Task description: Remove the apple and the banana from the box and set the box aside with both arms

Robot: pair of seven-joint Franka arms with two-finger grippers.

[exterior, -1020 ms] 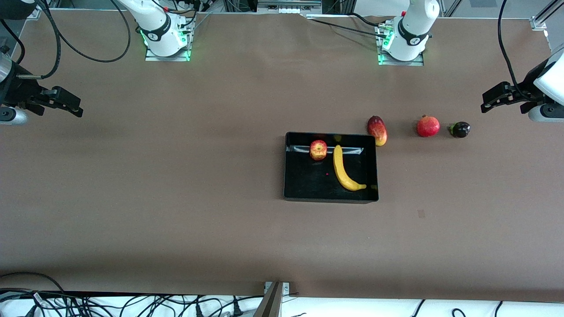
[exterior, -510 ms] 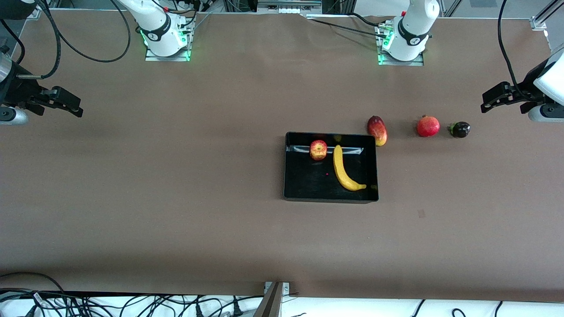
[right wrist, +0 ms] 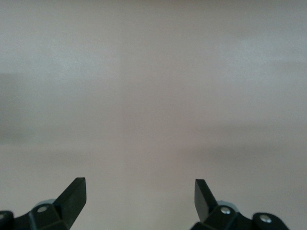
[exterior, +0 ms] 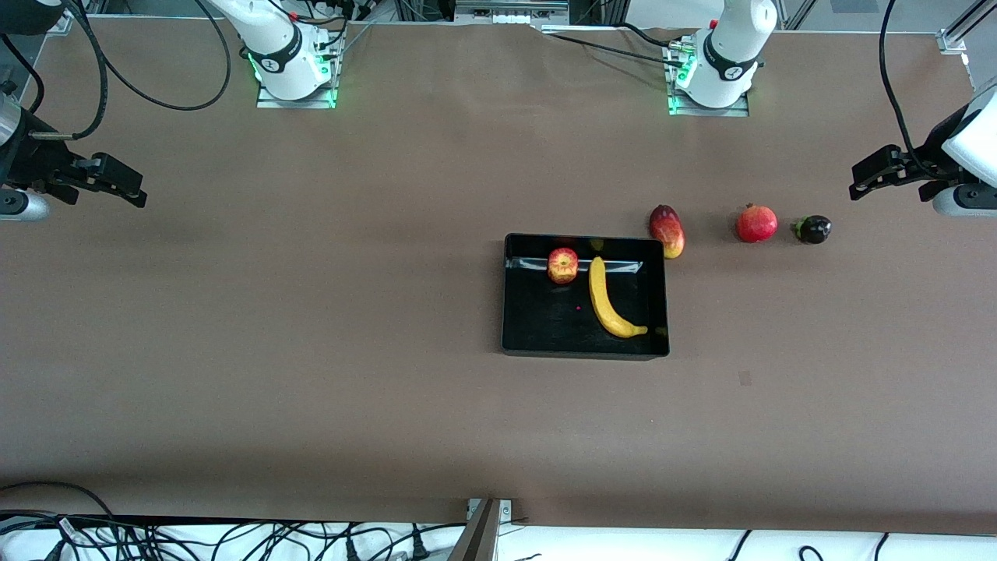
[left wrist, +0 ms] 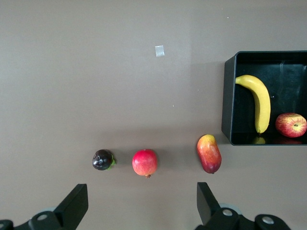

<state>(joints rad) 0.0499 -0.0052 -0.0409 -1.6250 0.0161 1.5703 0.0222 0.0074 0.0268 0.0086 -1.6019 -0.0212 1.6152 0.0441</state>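
- Brown table (exterior: 311, 327) fills my front view, both arm bases along its top edge.
- Black tray (exterior: 545, 327) sits flat near the middle of the table, a bit toward the left arm's end.
- Apple (exterior: 562, 265) is in the tray, up against the wall that is farthest from the front camera.
- Banana (exterior: 606, 300) is in the tray just beside the apple, lying lengthwise with its curved end toward the wall nearest the front camera. I see it apart from the apple, not touching.
- Mango (exterior: 667, 231) is on the table at the tray's corner on the left arm's end; I can't tell if it touches the wall.
- Pomegranate (exterior: 756, 223) is further toward the left arm's end, well apart from the tray.
- Small dark round fruit (exterior: 813, 229) with a green bit is just beside the pomegranate, same row.
- Left gripper (exterior: 857, 184) hangs over the table's left-arm end, near that row of fruit. Fingers spread wide, nothing between them. Arm waiting.
- Right gripper (exterior: 139, 192) hangs over bare table at the right-arm end, well apart from everything. Fingers spread wide, holding nothing. Its wrist view shows only tabletop.
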